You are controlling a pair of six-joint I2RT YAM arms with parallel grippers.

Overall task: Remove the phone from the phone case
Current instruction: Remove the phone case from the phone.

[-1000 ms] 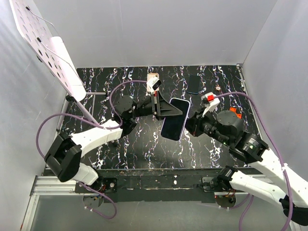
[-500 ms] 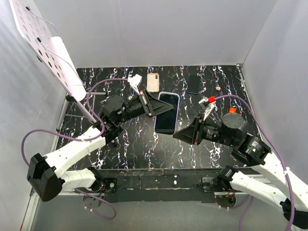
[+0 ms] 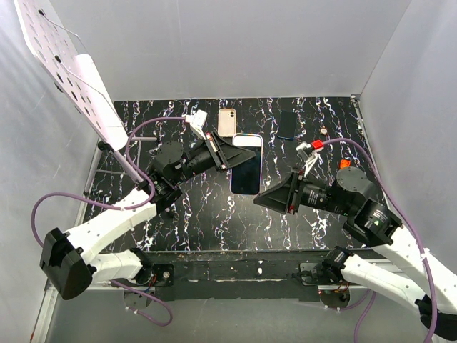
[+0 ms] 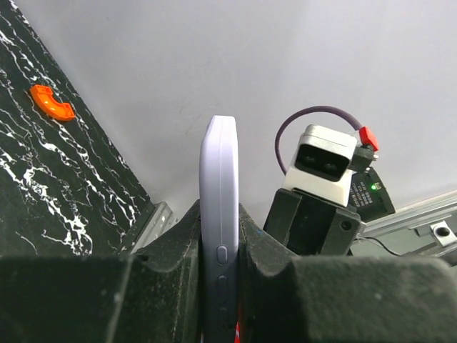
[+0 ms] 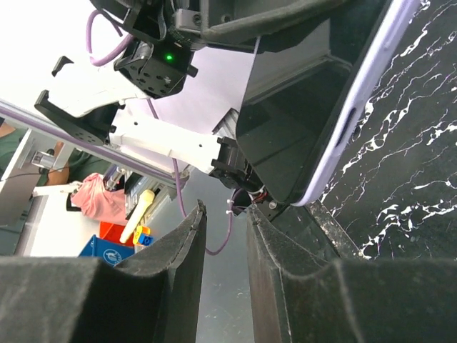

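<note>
The phone (image 3: 246,171), dark screen up, sits inside a lilac phone case (image 3: 247,138) and hangs tilted above the table. My left gripper (image 3: 230,153) is shut on its left long edge. The left wrist view has the case (image 4: 218,161) edge-on, side buttons showing, pinched between the two pads of that gripper (image 4: 219,214). My right gripper (image 3: 267,199) stands open near the phone's lower right, apart from it. From the right wrist, the gripper (image 5: 223,221) has nothing between its fingers, and the cased phone (image 5: 300,136) hangs above and beyond them.
A beige phone (image 3: 227,122) and a dark phone (image 3: 287,125) lie on the marbled table (image 3: 214,214) at the back. A small orange piece (image 4: 51,102) rests near the right wall. A white perforated board (image 3: 68,64) leans at the upper left. Walls close three sides.
My right gripper has opened and moved toward the near side. The left gripper has carried the cased phone a little toward the back left.
</note>
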